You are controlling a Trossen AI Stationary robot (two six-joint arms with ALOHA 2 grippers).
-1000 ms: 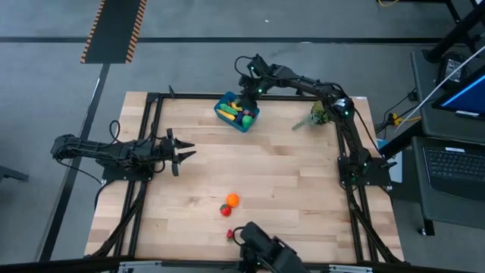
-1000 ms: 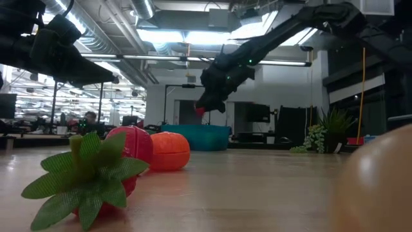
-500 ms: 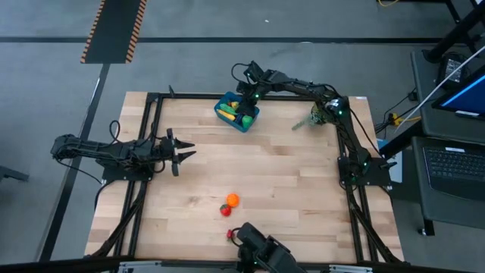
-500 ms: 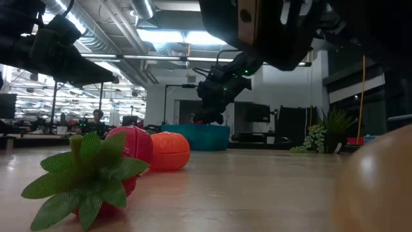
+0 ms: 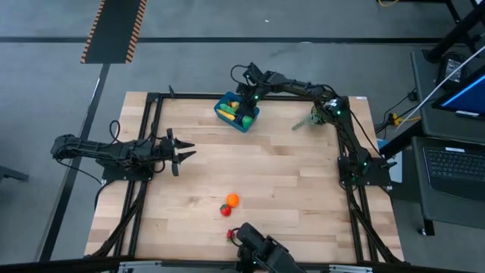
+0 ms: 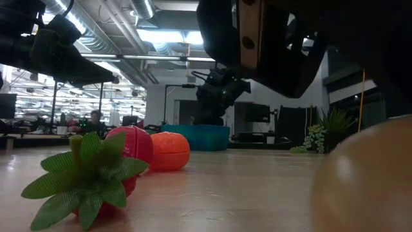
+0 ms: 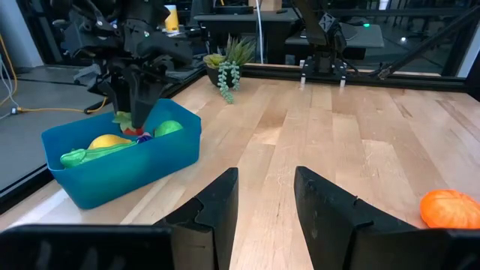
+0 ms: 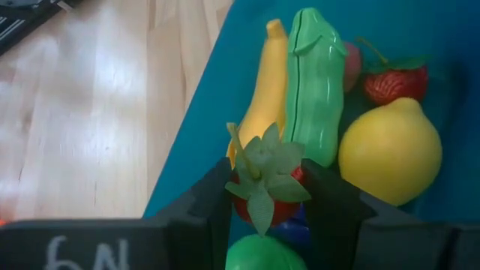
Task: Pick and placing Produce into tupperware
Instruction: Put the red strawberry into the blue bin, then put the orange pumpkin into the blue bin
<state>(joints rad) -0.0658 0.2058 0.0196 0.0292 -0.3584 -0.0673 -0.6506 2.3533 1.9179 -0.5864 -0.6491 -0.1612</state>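
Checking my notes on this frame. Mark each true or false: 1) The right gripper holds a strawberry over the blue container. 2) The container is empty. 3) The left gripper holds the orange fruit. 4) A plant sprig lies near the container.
1) True: the right gripper grips a strawberry above the blue container.
2) False: a banana, cucumber and lemon lie inside.
3) False: the left gripper holds nothing; the orange fruit lies on the table.
4) True: the plant sprig.

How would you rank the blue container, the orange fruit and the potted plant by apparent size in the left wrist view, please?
1. Blue container, clearly largest.
2. Potted plant and orange fruit look alike; the plant stands farther away, so their order is unsure.
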